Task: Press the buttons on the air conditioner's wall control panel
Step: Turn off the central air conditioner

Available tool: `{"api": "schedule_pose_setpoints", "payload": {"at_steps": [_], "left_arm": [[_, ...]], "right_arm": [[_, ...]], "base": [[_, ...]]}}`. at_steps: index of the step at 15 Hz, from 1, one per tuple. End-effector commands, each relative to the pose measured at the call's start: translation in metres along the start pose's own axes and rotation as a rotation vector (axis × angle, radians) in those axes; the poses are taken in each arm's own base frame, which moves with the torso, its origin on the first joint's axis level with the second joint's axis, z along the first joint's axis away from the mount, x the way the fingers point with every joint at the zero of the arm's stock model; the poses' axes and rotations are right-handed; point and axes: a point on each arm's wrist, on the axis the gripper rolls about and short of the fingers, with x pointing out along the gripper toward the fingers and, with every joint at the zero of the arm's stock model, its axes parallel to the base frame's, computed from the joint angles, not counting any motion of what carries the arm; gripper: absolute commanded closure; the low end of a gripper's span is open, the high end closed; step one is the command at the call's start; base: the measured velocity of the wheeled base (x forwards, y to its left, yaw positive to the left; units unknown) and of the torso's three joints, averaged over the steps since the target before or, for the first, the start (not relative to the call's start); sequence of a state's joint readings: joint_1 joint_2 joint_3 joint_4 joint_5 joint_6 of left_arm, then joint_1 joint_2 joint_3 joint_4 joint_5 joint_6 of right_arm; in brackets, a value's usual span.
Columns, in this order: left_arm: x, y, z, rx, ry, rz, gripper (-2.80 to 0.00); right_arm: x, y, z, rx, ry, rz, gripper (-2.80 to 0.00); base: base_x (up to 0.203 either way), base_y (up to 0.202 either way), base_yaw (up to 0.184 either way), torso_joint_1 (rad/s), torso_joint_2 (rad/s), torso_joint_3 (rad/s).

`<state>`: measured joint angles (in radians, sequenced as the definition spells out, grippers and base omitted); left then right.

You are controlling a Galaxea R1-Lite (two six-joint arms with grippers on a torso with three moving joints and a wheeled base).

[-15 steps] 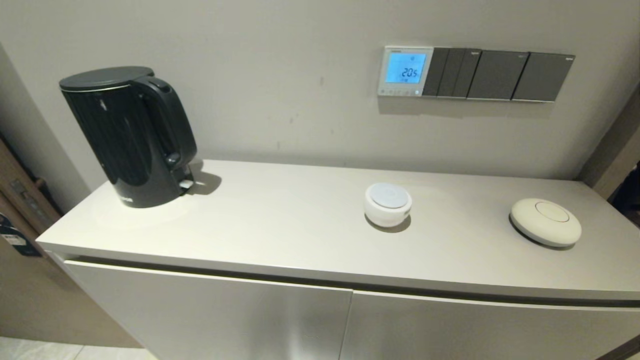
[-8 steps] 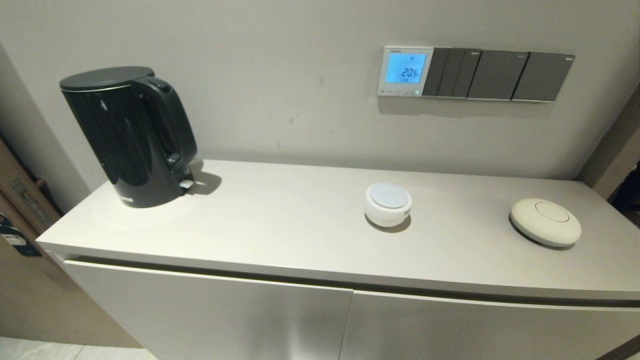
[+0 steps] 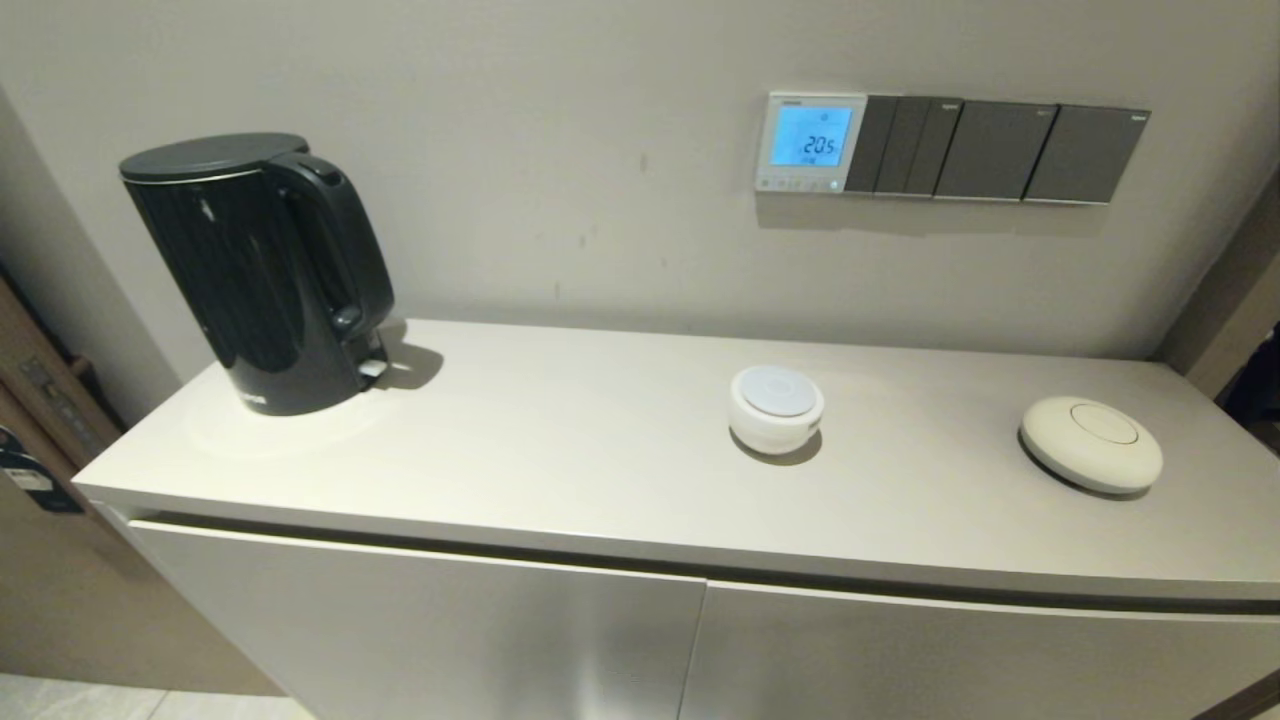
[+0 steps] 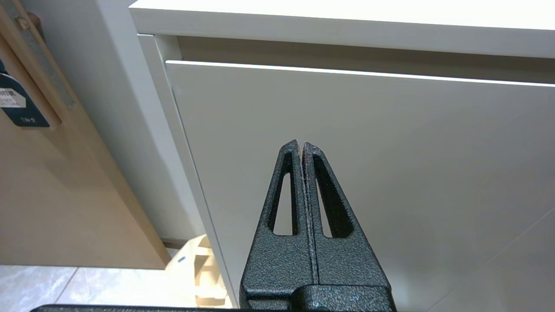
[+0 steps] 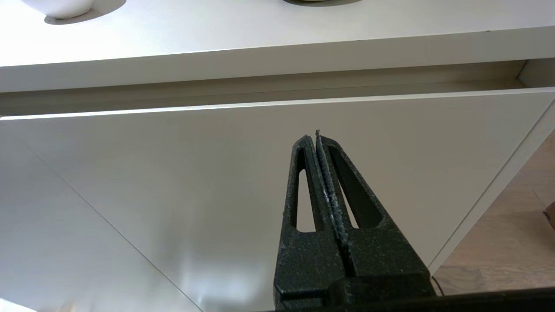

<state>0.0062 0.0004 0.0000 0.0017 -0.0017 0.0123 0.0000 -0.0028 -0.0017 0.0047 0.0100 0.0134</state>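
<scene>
Control panel [image 3: 810, 142] on the wall above the table [image 3: 600, 470], screen lit, left end of a row of dark switch plates [image 3: 995, 150]; buttons [image 3: 798, 183] along its lower edge. Left gripper [image 4: 301, 145] and right gripper [image 5: 315, 138] both pressed together, low, facing the cabinet doors [image 4: 347, 151]. Kettle [image 3: 260, 270] far left.

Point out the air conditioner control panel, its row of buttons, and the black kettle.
air conditioner control panel [image 3: 811, 137]: head view, on its glowing blue screen.
buttons [image 3: 798, 183]: head view, middle of the row along the panel's lower edge.
black kettle [image 3: 240, 280]: head view, on its glossy body.
</scene>
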Motion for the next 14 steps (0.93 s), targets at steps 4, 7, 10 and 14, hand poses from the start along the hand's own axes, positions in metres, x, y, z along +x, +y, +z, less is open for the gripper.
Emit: {"api": "schedule_pose_setpoints", "payload": {"at_steps": [4, 7, 10, 14], "left_arm": [[0.0, 0.0, 0.0, 0.0, -0.001, 0.0, 0.0], [0.0, 0.0, 0.0, 0.0, 0.0, 0.002, 0.0], [0.0, 0.0, 0.0, 0.0, -0.001, 0.002, 0.0], [0.0, 0.0, 0.0, 0.0, -0.001, 0.001, 0.0]], "right_arm": [[-0.0001, 0.0, -0.0001, 0.017, -0.002, -0.001, 0.0], [-0.0001, 0.0, -0.0001, 0.017, -0.002, -0.001, 0.0], [-0.0001, 0.0, -0.0001, 0.016, -0.002, -0.001, 0.0], [-0.0001, 0.0, 0.0004, 0.007, -0.006, -0.002, 0.0]], "base": [[0.0, 0.0, 0.0, 0.0, 0.0, 0.0], [0.0, 0.0, 0.0, 0.0, 0.0, 0.0], [0.0, 0.0, 0.0, 0.0, 0.0, 0.0], [0.0, 0.0, 0.0, 0.0, 0.0, 0.0]]}}
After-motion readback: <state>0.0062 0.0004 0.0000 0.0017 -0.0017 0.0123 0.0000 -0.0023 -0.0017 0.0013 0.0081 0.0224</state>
